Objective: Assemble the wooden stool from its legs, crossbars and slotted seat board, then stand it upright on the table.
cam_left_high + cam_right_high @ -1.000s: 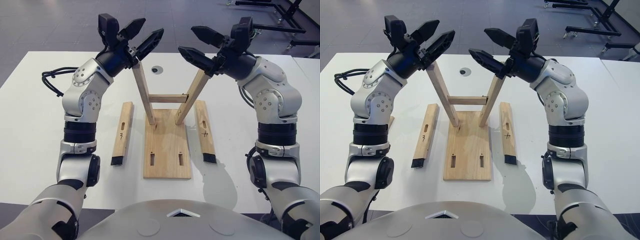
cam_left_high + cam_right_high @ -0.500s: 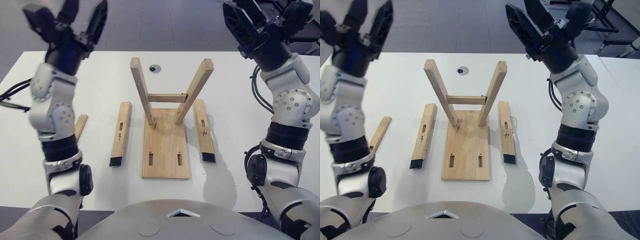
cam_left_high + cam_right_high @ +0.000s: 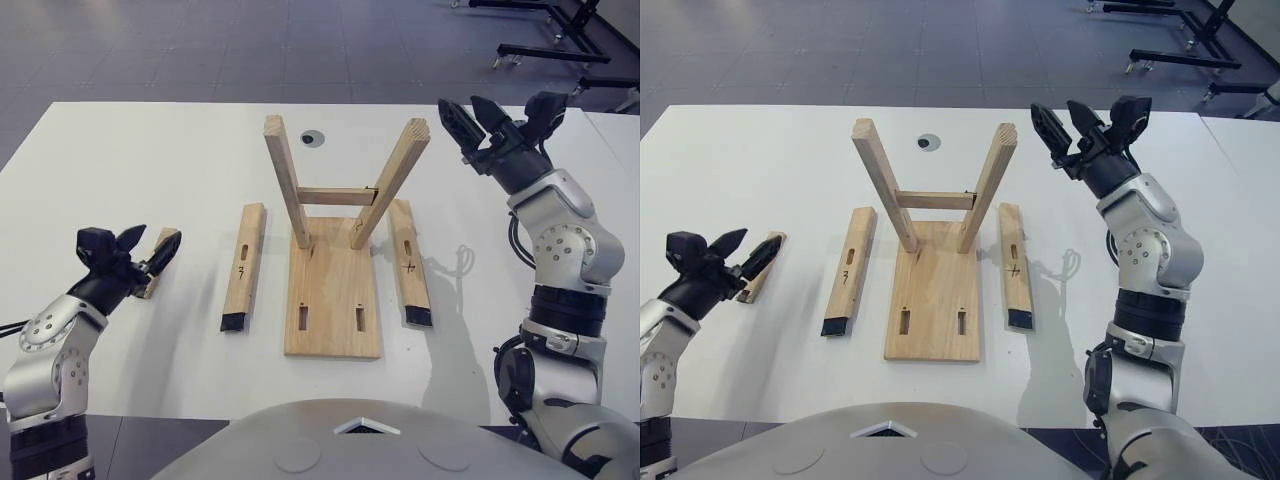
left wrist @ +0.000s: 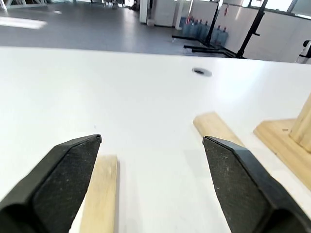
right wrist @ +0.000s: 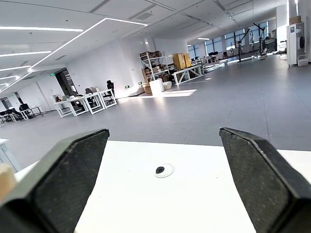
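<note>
White table, biggest thing here. Slotted seat board flat at its middle, two slots open at the end nearer me. At the far end two legs stand in it, left standing leg and right standing leg, leaning apart at the tops, fitted crossbar joining them.

Two loose legs flat on the table, both slotted, black tips toward me: left loose leg near the board's left edge, apart from it; right loose leg just beside its right edge.

My right gripper is up in the air, right of the right standing leg's top, near but apart, fingers spread wide, nothing in it.

My left gripper is low over the table, well left of the board, fingers spread, empty. Loose crossbar lies under it, close by one finger; contact, cannot tell.

Small round cable hole past the standing legs.
</note>
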Controlling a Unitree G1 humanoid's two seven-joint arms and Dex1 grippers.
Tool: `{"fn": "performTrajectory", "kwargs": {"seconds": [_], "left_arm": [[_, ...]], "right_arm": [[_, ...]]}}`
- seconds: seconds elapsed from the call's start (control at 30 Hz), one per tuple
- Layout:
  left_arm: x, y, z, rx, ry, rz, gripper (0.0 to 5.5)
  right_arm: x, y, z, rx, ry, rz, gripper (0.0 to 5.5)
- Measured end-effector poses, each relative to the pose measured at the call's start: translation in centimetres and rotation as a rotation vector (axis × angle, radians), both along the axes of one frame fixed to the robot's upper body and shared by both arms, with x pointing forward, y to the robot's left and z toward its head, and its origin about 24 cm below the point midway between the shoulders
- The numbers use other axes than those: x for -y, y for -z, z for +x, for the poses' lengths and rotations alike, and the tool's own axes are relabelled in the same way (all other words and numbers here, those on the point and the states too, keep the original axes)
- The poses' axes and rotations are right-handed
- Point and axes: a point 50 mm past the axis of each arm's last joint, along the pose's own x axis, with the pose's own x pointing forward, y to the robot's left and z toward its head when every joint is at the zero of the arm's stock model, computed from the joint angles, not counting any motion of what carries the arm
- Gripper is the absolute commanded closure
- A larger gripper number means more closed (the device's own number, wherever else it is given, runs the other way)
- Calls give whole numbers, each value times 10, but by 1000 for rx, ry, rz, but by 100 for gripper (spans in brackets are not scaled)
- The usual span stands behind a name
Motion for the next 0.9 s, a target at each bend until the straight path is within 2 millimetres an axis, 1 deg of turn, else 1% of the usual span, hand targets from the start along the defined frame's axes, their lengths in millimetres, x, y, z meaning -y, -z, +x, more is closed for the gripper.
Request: {"fn": "performTrajectory", "kwargs": {"seconds": [0.07, 0.13, 0.3, 0.47, 0.6, 0.7, 0.73, 0.9], "left_arm": [[-4, 12, -9, -73, -21, -20, 167], [-7, 19, -13, -117, -45, -27, 167], [-6, 20, -13, -120, -71, -7, 167], [-7, 18, -12, -113, -105, 17, 167], [-13, 23, -14, -142, -159, 28, 167], [-15, 29, -17, -176, -168, 23, 167], [-14, 32, -19, -196, -167, 23, 185], [-13, 35, -22, -225, -154, 9, 260]], "right_arm": [[-1, -1, -1, 3, -13, 5, 131], [-2, -2, -1, 4, -27, 11, 131], [-3, -2, -3, -3, -60, 11, 131], [-3, 4, -6, -30, -72, 10, 131], [-5, 3, -6, -26, -81, 6, 131], [-6, 2, -7, -19, -89, 2, 131], [-6, 2, -7, -20, -94, 2, 131], [-8, 3, -7, -37, -111, -7, 131]]}}
